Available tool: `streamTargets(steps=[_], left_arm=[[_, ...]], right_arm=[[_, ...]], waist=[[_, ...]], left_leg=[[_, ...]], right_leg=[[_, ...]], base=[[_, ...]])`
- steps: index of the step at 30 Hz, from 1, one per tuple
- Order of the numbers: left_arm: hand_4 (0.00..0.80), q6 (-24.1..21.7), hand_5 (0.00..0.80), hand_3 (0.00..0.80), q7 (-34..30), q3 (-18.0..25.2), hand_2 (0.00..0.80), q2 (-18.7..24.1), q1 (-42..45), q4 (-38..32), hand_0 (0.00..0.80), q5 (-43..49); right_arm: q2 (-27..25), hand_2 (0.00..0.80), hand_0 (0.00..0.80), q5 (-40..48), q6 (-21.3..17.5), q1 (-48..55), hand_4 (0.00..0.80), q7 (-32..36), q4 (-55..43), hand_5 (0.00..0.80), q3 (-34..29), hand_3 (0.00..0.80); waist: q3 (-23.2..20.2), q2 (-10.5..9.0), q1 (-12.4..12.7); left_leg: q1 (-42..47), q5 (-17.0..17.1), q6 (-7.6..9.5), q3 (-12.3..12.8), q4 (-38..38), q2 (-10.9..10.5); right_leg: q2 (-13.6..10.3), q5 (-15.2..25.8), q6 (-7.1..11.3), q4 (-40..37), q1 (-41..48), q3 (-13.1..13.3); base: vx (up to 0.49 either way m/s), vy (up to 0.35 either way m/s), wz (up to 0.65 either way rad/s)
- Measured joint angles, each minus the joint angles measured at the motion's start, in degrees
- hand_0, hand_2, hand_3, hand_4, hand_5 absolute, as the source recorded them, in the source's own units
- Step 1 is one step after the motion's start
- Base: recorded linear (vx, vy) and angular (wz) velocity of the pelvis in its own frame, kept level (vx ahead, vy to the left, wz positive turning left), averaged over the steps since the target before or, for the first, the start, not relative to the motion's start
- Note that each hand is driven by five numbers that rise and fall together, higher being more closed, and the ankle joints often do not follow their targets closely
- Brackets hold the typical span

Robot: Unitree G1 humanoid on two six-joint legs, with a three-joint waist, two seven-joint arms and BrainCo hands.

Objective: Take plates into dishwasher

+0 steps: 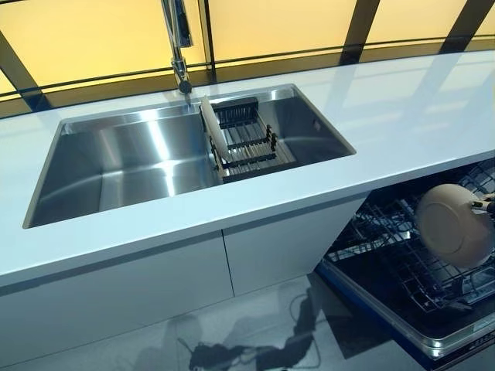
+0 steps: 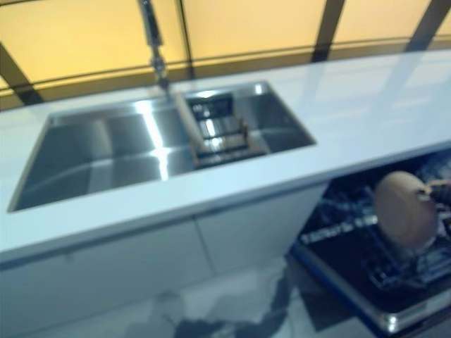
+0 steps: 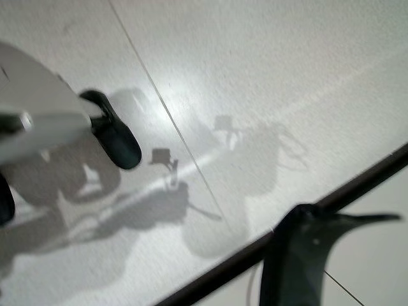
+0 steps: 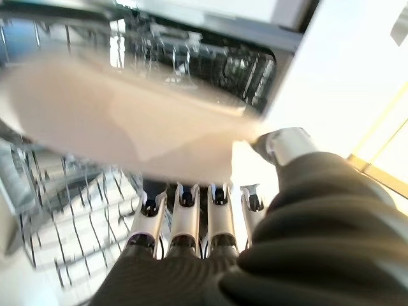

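A beige plate point(image 1: 455, 224) hangs tilted on edge over the lower rack point(image 1: 387, 263) of the open dishwasher at the lower right. My right hand point(image 4: 191, 223) is shut on it: the fingers lie under the plate point(image 4: 127, 121) and the thumb point(image 4: 287, 145) presses on its rim. In the eye views only a bit of that hand point(image 1: 487, 206) shows at the right edge. My left hand point(image 3: 57, 121) appears only in its own wrist view, hanging over the pale floor with straight fingers and holding nothing.
A steel sink point(image 1: 116, 166) is set in the white countertop point(image 1: 402, 116), with a faucet point(image 1: 179, 46) behind it and a slatted drying rack point(image 1: 244, 139) in its right part. White cabinet fronts point(image 1: 155, 294) stand left of the dishwasher's pulled-out rack.
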Motion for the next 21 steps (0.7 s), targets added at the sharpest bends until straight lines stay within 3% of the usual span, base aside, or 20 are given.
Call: streamTargets(steps=[7,10,21], left_arm=[[0.000,0.0,0.000,0.000,0.0,-1.0,0.000,0.1,-0.1,1.0,0.000,0.0],[0.000,0.0,0.000,0.000,0.0,-1.2,0.000,0.1,0.0,1.0,0.000,0.0],[0.000,0.0,0.000,0.000,0.0,-1.3,0.000,0.1,-0.4,0.1,0.000,-0.1]], right_arm=[[-0.1,0.800,0.800,-0.6,-0.3,-0.7,0.800,1.0,2.0,0.800,0.8,0.800],[-0.1,0.800,0.800,-2.3,-0.3,-3.2,0.800,1.2,5.2,0.800,3.9,0.800],[-0.1,0.800,0.800,-2.3,-0.2,-6.1,0.800,1.9,6.1,0.800,7.0,0.800]], waist=[[-0.3,0.41,0.1],[-0.5,0.88,0.2],[0.3,5.15,0.2]], left_leg=[[-0.4,0.0,0.00,0.1,0.2,0.1],[-1.3,0.1,-0.04,0.3,0.4,0.1],[-2.8,0.2,0.00,0.5,0.4,0.1]], right_leg=[[0.0,0.2,-0.07,0.0,-0.5,0.2],[0.0,0.4,-0.12,0.0,-1.3,0.3],[-0.1,0.6,-0.15,0.0,-3.0,0.0]], base=[[-0.019,-0.055,-0.02],[-0.050,-0.061,-0.03],[-0.003,-0.004,0.00]])
